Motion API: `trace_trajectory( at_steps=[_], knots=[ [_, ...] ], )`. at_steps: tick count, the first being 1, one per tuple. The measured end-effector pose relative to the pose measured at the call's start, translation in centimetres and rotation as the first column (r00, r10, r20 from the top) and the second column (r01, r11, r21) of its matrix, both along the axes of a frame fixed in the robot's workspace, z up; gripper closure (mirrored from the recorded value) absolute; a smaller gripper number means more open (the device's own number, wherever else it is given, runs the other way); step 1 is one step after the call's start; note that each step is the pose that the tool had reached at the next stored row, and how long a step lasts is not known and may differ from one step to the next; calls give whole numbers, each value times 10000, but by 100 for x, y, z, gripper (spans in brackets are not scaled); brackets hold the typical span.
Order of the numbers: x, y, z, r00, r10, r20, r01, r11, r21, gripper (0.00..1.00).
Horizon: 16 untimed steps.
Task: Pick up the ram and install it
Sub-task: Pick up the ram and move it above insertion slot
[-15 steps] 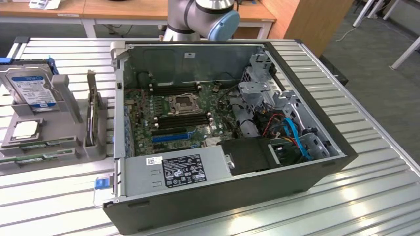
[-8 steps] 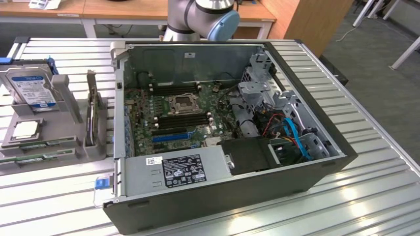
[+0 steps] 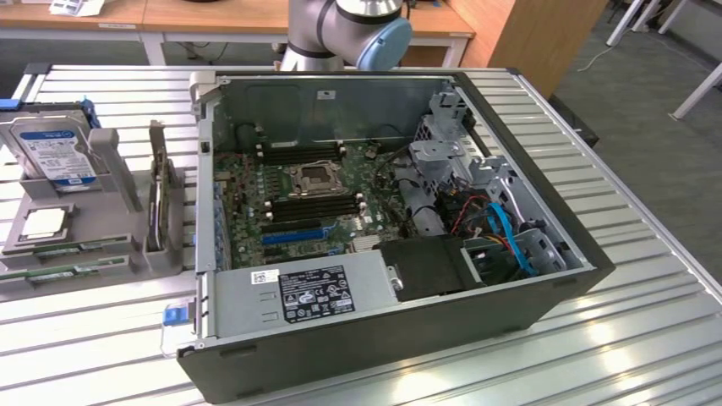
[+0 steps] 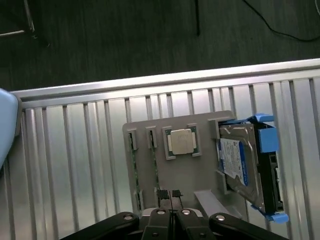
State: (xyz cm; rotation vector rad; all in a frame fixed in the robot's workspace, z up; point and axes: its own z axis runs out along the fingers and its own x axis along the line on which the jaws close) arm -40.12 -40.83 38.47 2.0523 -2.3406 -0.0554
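The ram (image 3: 70, 248) sits in a narrow slot of the gray holder (image 3: 113, 169), which rests on the slatted table (image 3: 631, 338) to the exterior view's left of the open computer case (image 3: 373, 355). A second stick (image 3: 62, 272) occupies the outer slot along the holder's edge. The processor (image 3: 43, 222) and the hard drive (image 3: 51, 152) lie toward the holder's opposite edge.

In the wrist view the gripper (image 4: 169, 194) hangs over the holder near one end of the ram (image 4: 155, 170). Its fingers are drawn together, with nothing between them.

The stick looks light, thin and stiff — yet probably fragile, with small chips on its faces. The safest hold appears to be across its two flat faces, near the middle of its length, where it stands proud of the slot — firm enough not to slip, gentle enough not to stress the board.
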Motion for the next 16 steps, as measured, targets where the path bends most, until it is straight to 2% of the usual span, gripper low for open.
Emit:
trace_trajectory(
  at_steps=[6, 16],
  knots=[
    [0, 0, 0, 9963, 862, 0, -862, 9963, 1, 90],
    [0, 0, 0, 9960, 891, 0, -891, 9960, 0, 90]
  ],
)
